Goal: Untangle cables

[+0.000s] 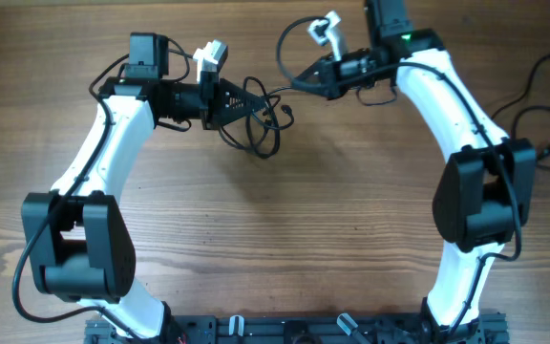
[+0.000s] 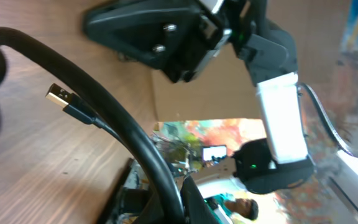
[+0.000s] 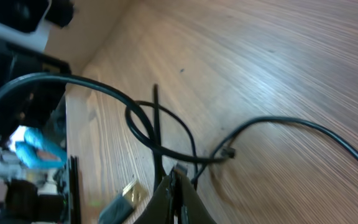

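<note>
The cables (image 1: pixel 261 122) lie as a small knot of thin black loops in the upper middle of the overhead view, strung between the two arms well above the wooden table (image 1: pixel 285 220). The left pincer (image 1: pixel 242 102) is fully closed on a strand at the knot's left side. The right pincer (image 1: pixel 299 84) is also clamped tight, on a strand that runs left to the knot.

These cords look light, limp and smooth-jacketed. They should bend freely and follow any pull, but they are also likely to slide through a loose grip and cinch tighter if both ends are hauled straight apart. In the right wrist view several loops cross near the lower middle, so gentle, sideways widening seems wiser than a hard tug.

The best holds are probably on the plain jacket a little way back from a plug. The gold-tipped USB plug (image 2: pixel 58 95) and the small plug end (image 3: pixel 229 152) are stiffer and may snag in a loop.
</note>
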Robot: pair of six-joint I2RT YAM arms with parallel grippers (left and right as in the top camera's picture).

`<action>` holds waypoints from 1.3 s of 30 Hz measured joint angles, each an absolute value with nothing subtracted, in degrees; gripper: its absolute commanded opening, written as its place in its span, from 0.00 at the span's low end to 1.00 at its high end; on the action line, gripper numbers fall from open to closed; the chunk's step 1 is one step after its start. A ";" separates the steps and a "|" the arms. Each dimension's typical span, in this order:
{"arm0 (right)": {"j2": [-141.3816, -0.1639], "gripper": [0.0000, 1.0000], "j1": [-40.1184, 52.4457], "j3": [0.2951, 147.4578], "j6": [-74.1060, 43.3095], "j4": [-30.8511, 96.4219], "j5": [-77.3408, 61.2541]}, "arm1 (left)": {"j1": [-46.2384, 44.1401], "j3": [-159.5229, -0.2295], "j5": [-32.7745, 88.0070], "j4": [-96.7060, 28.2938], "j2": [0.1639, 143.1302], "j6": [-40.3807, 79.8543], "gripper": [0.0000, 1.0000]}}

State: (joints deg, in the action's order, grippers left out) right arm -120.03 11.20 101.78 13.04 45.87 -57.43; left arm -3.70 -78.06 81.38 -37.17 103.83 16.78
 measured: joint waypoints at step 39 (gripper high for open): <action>-120.03 0.61 11.73 101.71 -1.67 42.54 -50.72 | -1.30 -77.54 88.44 6.33 98.65 67.92 0.04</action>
State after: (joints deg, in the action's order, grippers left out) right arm -120.03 11.73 101.71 -1.67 42.54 -50.72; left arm -1.30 -77.54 88.44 6.33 98.65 67.92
